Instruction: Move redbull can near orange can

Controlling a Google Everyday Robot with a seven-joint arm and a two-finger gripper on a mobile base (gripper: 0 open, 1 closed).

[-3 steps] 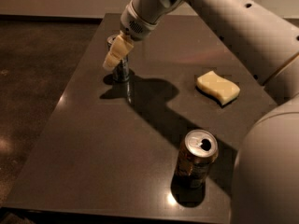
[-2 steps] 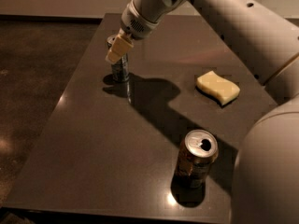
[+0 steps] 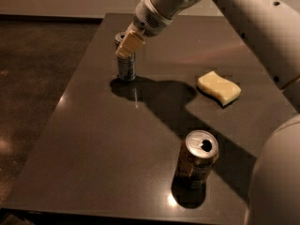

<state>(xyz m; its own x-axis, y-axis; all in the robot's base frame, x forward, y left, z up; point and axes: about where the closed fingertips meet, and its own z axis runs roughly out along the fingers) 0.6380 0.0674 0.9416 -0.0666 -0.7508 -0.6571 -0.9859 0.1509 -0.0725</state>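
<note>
The redbull can [image 3: 125, 65] is slim and silver-blue. It stands upright at the far left of the dark table [image 3: 103, 139]. My gripper [image 3: 129, 44] is around its upper part, shut on it. One tan finger [image 3: 131, 43] crosses the front of the can; the other is hidden behind it. The can's base is at or just above the table top. The orange can [image 3: 197, 159] is stout and orange-brown with an opened silver top. It stands upright near the front right, well apart from the redbull can.
A yellow sponge [image 3: 219, 87] lies at the right side of the table. My arm [image 3: 243, 18] reaches in from the upper right and casts a broad shadow across the table's middle. The floor lies beyond the table's left edge.
My gripper has shifted a little to the right and up. The redbull can has shifted slightly right with it. The orange can and the sponge have not moved.
</note>
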